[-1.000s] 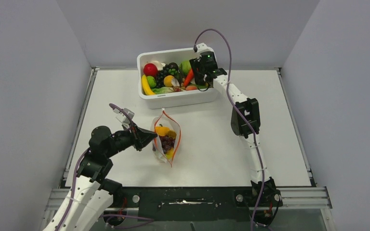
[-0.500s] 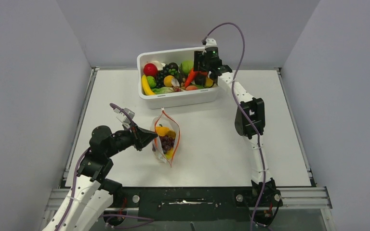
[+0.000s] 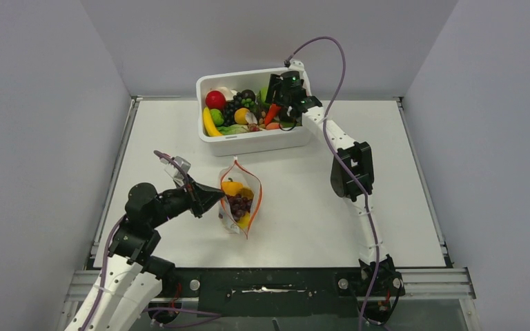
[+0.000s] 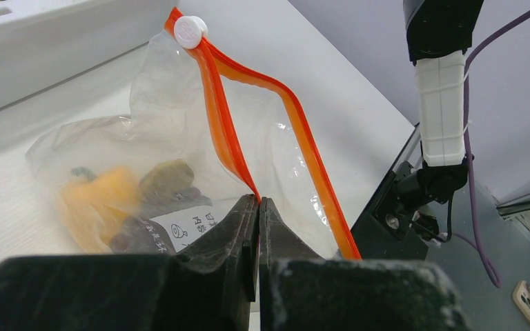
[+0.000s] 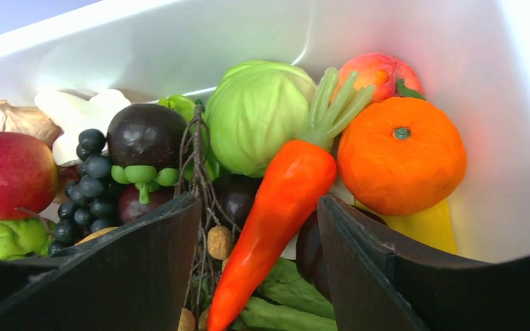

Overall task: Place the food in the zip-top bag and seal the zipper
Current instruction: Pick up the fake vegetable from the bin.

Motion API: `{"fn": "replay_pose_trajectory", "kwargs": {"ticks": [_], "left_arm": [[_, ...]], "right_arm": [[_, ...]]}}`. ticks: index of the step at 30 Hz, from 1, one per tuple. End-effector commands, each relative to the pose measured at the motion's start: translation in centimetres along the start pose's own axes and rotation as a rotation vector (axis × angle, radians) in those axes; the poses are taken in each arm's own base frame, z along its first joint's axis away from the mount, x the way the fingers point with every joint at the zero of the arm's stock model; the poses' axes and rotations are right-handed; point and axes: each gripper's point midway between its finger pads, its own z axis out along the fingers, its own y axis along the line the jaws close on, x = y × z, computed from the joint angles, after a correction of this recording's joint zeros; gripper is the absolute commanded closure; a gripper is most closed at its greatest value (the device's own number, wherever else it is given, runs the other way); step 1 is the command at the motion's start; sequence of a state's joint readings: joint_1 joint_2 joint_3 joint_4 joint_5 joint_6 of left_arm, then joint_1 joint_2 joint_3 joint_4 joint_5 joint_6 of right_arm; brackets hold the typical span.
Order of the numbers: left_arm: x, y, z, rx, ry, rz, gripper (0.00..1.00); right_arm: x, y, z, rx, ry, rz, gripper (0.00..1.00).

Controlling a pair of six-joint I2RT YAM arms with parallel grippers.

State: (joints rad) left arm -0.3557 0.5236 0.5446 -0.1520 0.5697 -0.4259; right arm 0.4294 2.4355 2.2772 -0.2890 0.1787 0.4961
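The clear zip-top bag [image 3: 238,200] lies mid-table with its mouth gaping. It holds an orange-yellow pepper [image 3: 232,187], dark grapes [image 3: 239,204] and a yellow piece. Its orange-red zipper [image 4: 224,124] carries a white slider [image 4: 190,31] at the far end. My left gripper [image 4: 257,200] is shut on the near zipper strip and holds that edge up; it shows at the bag's left in the top view [image 3: 215,198]. My right gripper [image 5: 259,207] is open inside the white tub [image 3: 255,141], its fingers either side of an orange-red carrot [image 5: 276,207].
The tub stands at the back centre, full of toy produce: red apple [image 3: 214,99], banana [image 3: 209,124], green cabbage [image 5: 259,114], orange tangerine [image 5: 400,155], dark grapes [image 5: 90,183], mangosteen [image 5: 145,134]. Grey walls close in three sides. The right arm's elbow [image 3: 350,169] hangs right of the bag.
My right gripper has shifted left within the tub, over the carrot. My left gripper and the bag have barely moved.
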Motion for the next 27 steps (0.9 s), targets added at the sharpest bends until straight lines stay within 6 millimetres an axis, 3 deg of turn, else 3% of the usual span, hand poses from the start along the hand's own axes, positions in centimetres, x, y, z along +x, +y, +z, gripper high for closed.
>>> {"fn": "replay_pose_trajectory", "kwargs": {"ticks": [1, 8, 13, 16, 21, 24, 27], "left_arm": [[-1.5, -1.5, -0.1, 0.063, -0.058, 0.054, 1.0], [-1.6, -1.6, -0.2, 0.066, -0.065, 0.06, 1.0], [-1.6, -1.7, -0.2, 0.068, -0.065, 0.061, 1.0], [-1.6, -1.6, -0.1, 0.066, -0.065, 0.064, 1.0], [-1.5, -1.4, -0.1, 0.061, -0.06, 0.062, 1.0], [-1.4, -1.4, 0.0, 0.059, -0.055, 0.059, 1.0], [-1.4, -1.1, 0.1, 0.047, -0.054, 0.064, 1.0]], "right_arm": [[-0.8, -1.4, 1.4, 0.045, -0.049, 0.049, 0.36], [2.6, -2.4, 3.3, 0.052, 0.004, 0.017, 0.36], [4.1, -1.5, 4.5, -0.038, 0.029, 0.04, 0.36], [3.8, -1.1, 4.5, -0.053, 0.016, 0.055, 0.39], [2.2, -0.7, 3.8, -0.071, -0.02, 0.071, 0.58], [0.2, -0.2, 2.6, -0.09, -0.069, 0.079, 0.68], [-3.4, 0.9, 0.6, -0.133, -0.144, 0.095, 0.73]]}}
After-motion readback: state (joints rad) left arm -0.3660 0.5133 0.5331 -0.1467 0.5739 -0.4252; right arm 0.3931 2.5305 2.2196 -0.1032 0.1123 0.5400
